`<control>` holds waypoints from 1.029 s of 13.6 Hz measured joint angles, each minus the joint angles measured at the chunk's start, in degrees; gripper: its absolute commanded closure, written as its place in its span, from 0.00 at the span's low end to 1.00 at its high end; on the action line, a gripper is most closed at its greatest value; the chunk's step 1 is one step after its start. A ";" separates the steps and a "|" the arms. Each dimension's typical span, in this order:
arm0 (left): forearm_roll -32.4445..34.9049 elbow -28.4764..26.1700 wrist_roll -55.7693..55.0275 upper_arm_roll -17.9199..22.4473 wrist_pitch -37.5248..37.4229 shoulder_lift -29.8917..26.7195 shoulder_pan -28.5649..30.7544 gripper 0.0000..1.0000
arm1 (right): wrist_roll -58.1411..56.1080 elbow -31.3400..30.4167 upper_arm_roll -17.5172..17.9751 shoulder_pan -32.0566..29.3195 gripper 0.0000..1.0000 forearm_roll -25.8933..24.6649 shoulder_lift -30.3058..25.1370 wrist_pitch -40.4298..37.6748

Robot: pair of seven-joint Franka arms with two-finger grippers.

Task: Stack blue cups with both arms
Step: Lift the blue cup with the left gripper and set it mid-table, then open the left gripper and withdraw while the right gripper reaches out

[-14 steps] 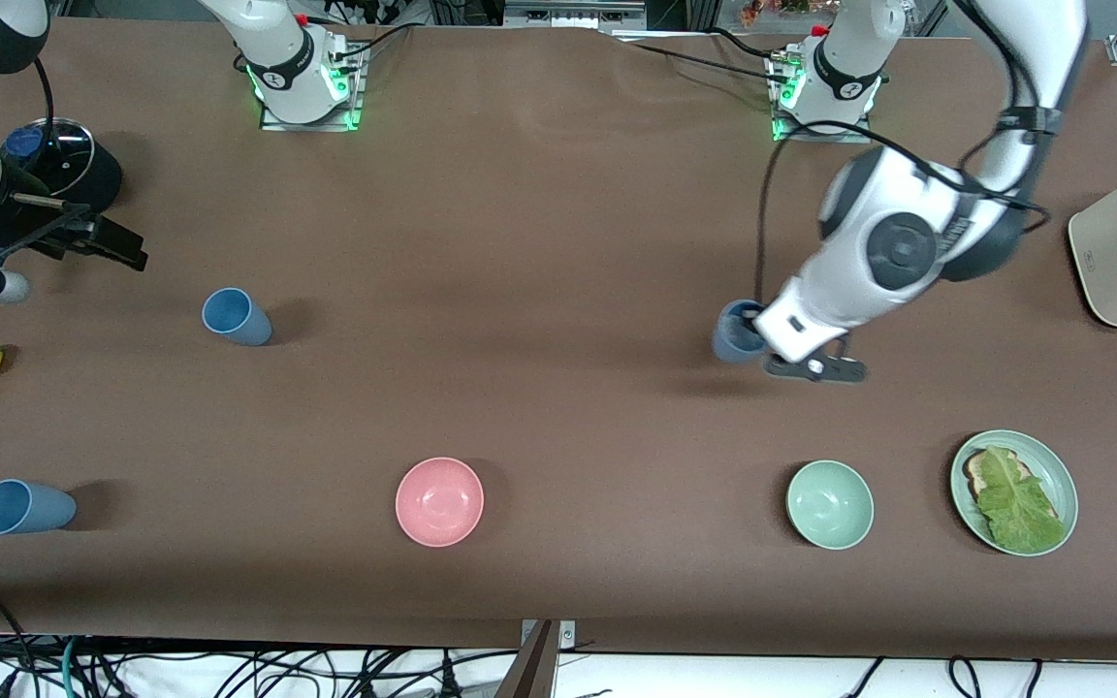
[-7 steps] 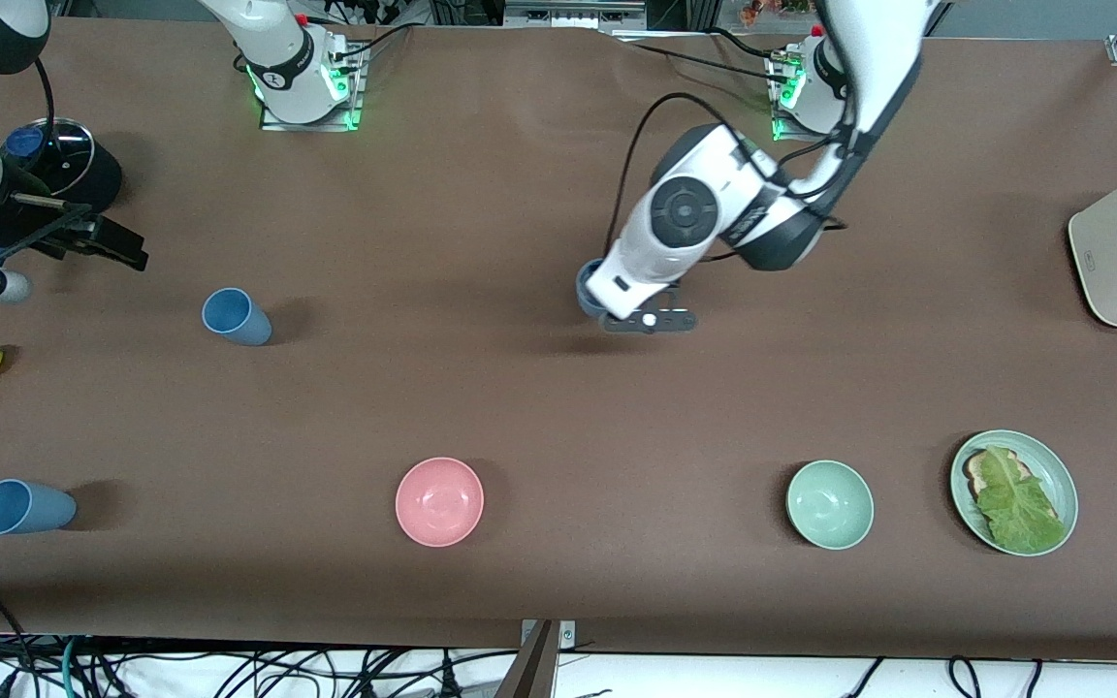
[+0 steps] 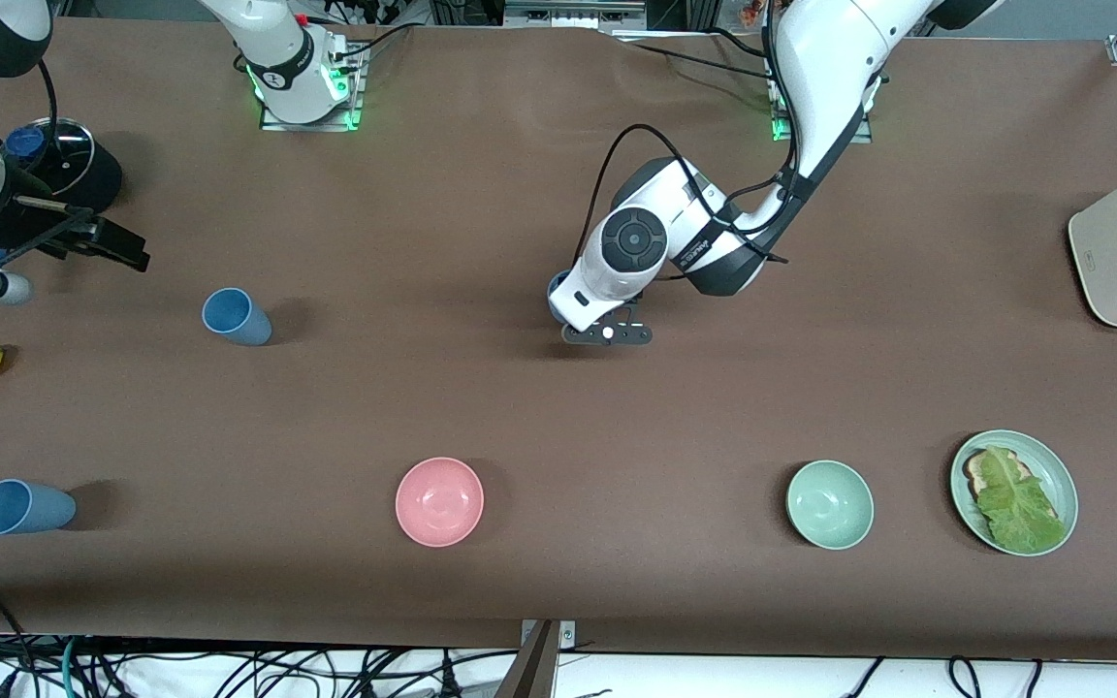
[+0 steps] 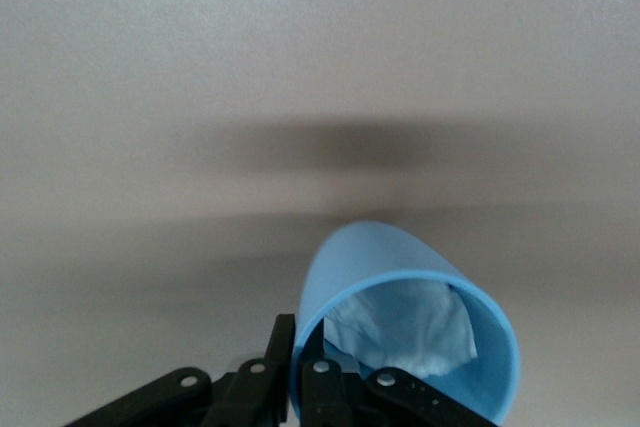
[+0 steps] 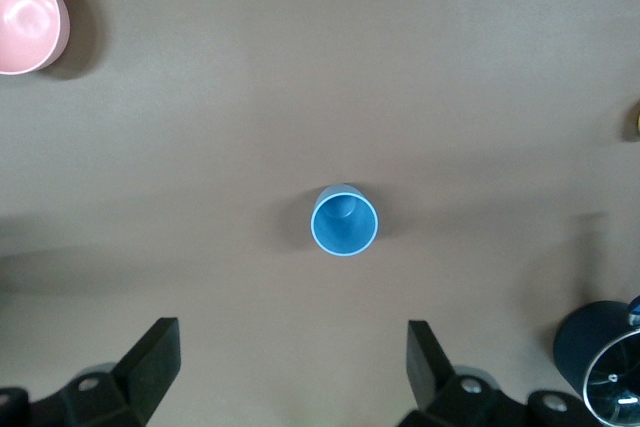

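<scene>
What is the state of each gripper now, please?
Left gripper: shut on a blue cup, held over the middle of the table.
Right gripper: open, holding nothing, over another blue cup.

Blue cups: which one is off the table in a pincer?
The blue cup gripped at its rim by the left pincer, above mid-table. The other two cups stand free near the right arm's end.
</scene>
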 measured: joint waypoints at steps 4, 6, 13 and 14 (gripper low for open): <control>0.01 1.15 -0.26 -0.04 -0.41 -0.33 0.00 0.00 | 0.07 -0.03 0.00 -0.01 0.00 0.00 0.06 0.00; 0.06 2.35 -0.51 0.11 -3.02 -2.24 0.39 0.00 | 0.09 -0.04 0.00 -0.02 0.00 0.00 0.07 0.00; 6.48 4.68 -0.58 0.73 -16.48 -18.63 12.34 0.00 | -1.26 -0.65 -0.11 -0.13 0.00 -0.01 3.90 -0.38; 6.50 4.69 0.58 0.78 -18.14 -20.82 14.49 0.00 | -1.47 -0.85 -0.36 -0.29 0.00 -0.02 5.24 -0.35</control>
